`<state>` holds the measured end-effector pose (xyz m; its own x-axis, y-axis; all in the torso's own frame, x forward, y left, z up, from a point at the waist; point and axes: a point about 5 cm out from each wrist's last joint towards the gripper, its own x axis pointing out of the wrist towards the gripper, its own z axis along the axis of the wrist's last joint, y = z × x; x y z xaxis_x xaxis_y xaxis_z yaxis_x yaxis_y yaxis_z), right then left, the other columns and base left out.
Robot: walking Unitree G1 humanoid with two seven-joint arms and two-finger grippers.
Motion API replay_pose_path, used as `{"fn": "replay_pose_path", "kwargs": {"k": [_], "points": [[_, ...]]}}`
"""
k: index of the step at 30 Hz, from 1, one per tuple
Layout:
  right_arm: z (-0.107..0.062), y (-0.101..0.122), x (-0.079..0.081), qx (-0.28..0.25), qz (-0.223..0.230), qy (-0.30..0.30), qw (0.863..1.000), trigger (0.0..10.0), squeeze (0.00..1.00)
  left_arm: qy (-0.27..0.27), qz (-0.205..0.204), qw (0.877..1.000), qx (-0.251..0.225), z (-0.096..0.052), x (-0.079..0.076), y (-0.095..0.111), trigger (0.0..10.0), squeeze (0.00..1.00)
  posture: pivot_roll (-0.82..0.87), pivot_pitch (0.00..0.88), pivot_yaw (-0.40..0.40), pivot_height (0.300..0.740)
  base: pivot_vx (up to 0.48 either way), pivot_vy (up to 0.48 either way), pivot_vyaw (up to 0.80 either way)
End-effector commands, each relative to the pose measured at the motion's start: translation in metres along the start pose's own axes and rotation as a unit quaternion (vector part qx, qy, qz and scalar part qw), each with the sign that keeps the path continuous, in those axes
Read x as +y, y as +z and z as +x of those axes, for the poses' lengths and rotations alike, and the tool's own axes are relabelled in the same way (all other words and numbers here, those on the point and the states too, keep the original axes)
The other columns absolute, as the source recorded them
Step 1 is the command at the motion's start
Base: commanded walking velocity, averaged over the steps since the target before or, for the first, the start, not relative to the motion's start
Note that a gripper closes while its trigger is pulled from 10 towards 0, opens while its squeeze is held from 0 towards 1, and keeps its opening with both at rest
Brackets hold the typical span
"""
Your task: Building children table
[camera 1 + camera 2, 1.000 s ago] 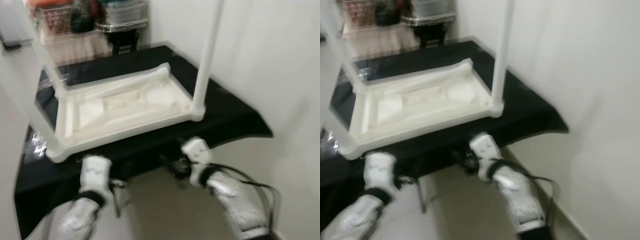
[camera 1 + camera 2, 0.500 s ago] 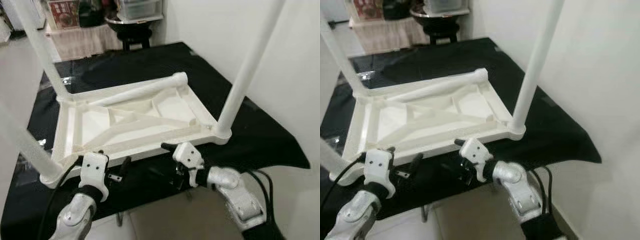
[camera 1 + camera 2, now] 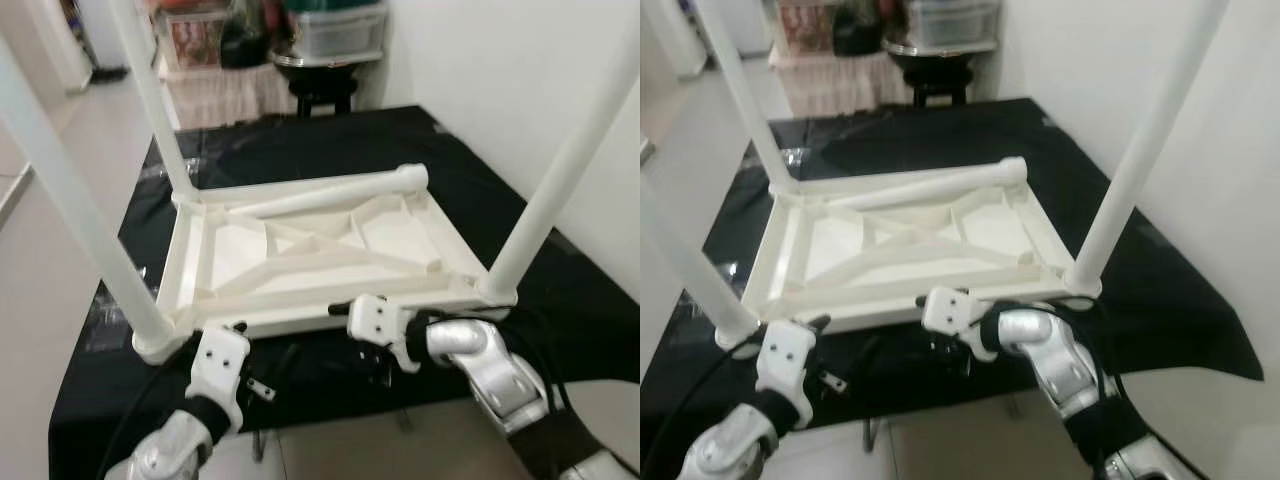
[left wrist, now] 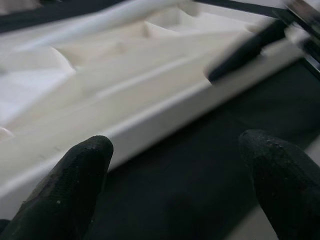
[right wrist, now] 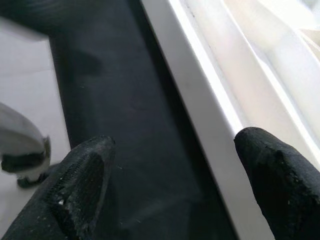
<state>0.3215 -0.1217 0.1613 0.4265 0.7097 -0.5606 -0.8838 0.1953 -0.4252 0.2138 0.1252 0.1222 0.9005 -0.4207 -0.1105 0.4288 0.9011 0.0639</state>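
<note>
Both pincers, left & right, spread wide, empty, near upturned table's edge.

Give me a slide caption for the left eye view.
Both open grippers, left and right, poised at the near edge of an upturned white children's table on a black-covered surface.

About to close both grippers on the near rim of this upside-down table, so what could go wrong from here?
1. Three legs are upright; the fourth leg lies loose across the table frame and could roll off if it tilts.
2. The black cloth under it may slide when pulled.
3. The left gripper and right gripper are both open beside the rim, so a grasp could miss it.
</note>
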Motion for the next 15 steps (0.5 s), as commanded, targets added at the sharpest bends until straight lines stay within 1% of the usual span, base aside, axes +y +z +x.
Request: {"fn": "replay_pose_path", "kwargs": {"k": [1,2,3,4,5,6,7,9,14,15], "points": [[0.0,-0.002,-0.007,0.035,0.02,0.014,0.999,10.0,0.0,-0.028,0.006,1.0,0.01,-0.005,-0.006,0.001,10.0,0.0,-0.01,0.111,-0.007,0.74,0.0,0.0,0.0],[0.0,-0.002,-0.007,0.035,0.02,0.014,0.999,10.0,0.0,-0.028,0.006,1.0,0.01,-0.005,-0.006,0.001,10.0,0.0,-0.01,0.111,-0.007,0.74,0.0,0.0,0.0],[0.0,-0.002,-0.012,0.048,0.034,0.019,0.998,10.0,0.0,-0.036,0.005,0.999,0.015,-0.007,-0.009,0.001,10.0,0.0,-0.01,0.111,-0.006,0.74,0.0,0.0,0.0],[0.0,-0.002,-0.012,0.048,0.034,0.019,0.998,10.0,0.0,-0.036,0.005,0.999,0.015,-0.007,-0.009,0.001,10.0,0.0,-0.01,0.111,-0.006,0.74,0.0,0.0,0.0],[-0.001,-0.002,-0.015,0.056,0.044,0.024,0.997,10.0,0.0,-0.039,0.004,0.999,0.017,-0.008,-0.01,0.001,10.0,0.0,-0.01,0.111,-0.005,0.74,0.0,0.0,0.0],[0.0,-0.005,-0.019,0.074,0.052,0.03,0.995,10.0,0.0,-0.041,0.002,0.999,0.02,-0.009,-0.012,0.001,10.0,0.0,-0.01,0.113,-0.006,0.74,0.0,0.0,0.0],[0.0,-0.005,-0.019,0.074,0.052,0.03,0.995,10.0,0.0,-0.041,0.002,0.999,0.02,-0.009,-0.012,0.001,10.0,0.0,-0.01,0.113,-0.006,0.74,0.0,0.0,0.0],[0.002,-0.007,-0.024,0.097,0.06,0.041,0.993,10.0,0.0,-0.043,-0.001,0.999,0.024,-0.011,-0.013,0.0,10.0,0.0,-0.01,0.115,-0.008,0.74,0.0,0.0,0.0],[0.004,-0.006,-0.028,0.103,0.063,0.048,0.991,10.0,0.0,-0.043,-0.004,0.999,0.024,-0.012,-0.014,0.0,10.0,0.0,-0.01,0.119,-0.011,0.74,0.0,0.0,0.0],[0.007,-0.005,-0.032,0.108,0.058,0.046,0.991,10.0,0.0,-0.039,-0.006,0.999,0.024,-0.012,-0.014,-0.001,10.0,0.0,-0.01,0.125,-0.013,0.74,0.0,0.0,0.0]]}}
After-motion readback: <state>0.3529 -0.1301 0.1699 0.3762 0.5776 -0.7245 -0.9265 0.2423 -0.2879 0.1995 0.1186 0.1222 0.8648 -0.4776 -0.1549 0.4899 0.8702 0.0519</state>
